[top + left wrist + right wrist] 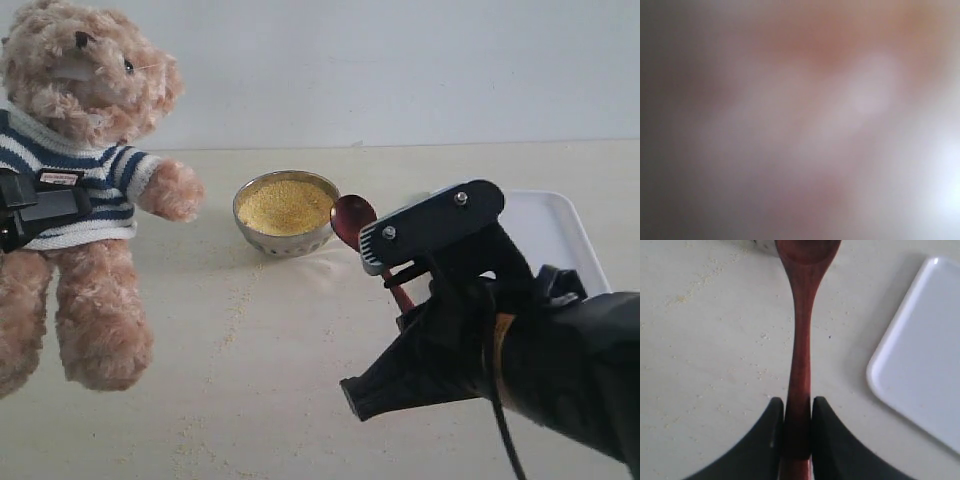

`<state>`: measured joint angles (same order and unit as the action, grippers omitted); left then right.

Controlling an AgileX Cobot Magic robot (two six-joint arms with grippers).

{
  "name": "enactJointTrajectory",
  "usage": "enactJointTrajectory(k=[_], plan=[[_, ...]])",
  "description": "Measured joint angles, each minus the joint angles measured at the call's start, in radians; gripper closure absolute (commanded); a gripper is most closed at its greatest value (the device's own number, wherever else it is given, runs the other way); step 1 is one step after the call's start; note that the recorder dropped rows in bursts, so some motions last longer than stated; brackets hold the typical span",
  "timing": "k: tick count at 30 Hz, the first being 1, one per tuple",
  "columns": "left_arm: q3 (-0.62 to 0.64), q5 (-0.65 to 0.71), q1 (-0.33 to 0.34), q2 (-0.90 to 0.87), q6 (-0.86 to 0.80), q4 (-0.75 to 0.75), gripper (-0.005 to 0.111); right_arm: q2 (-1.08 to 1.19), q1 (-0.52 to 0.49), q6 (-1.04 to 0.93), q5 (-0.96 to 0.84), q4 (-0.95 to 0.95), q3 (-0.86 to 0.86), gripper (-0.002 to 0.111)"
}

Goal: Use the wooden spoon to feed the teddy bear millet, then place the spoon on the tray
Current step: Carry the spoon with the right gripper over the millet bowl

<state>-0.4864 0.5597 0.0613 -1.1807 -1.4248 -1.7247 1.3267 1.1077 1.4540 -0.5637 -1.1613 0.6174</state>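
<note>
Pale cream tabletop (300,390) is stretching wide under a plain white wall, dusted with stray yellow grains. Above it, the right tool (798,402) is pinching the slim, glossy reddish-brown wooden spoon (801,335) low on its handle. Its two black pads are pressing flat against either side, and the oval bowl is pointing away from the wrist. That bowl is hovering just beside the rim of the small round steel bowl (262,238), which is holding a mound of fine yellow millet (285,205). The spoon is looking empty.

The wooden spoon is likely light and stiff, but its polish is making it slippery. A grip this far back is giving reach while letting the tip swing or twist, so a firm, square pinch is mattering. The millet is loose and apt to spill at any tilt.

The left tool (40,205) is lying across the striped shirt of the fluffy light-brown teddy bear (85,90), seemingly clamping the soft, yielding torso upright. Its own camera is showing only blur.

Open tabletop is lying between the steel bowl and the teddy bear's raised paw, giving a free path to the face. The flat white rectangular plastic tray (565,235) is sitting bare near the right arm, its low rim easy to clear.
</note>
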Motion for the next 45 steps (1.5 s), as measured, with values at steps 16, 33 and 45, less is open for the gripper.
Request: enactJointTrajectory(k=[16, 33, 45], plan=[[0.0, 0.001, 0.0, 0.0, 0.0, 0.0, 0.102, -0.155, -0.263, -1.075, -0.193, 0.622, 0.336, 0.108], [0.0, -0.133, 0.0, 0.0, 0.0, -0.002, 0.102, 0.296, -0.405, -1.721, -0.456, 0.858, 0.866, 0.108], [0.0, -0.249, 0.0, 0.0, 0.0, -0.002, 0.102, 0.633, -0.219, -1.696, -0.478, 0.303, 0.992, 0.108]])
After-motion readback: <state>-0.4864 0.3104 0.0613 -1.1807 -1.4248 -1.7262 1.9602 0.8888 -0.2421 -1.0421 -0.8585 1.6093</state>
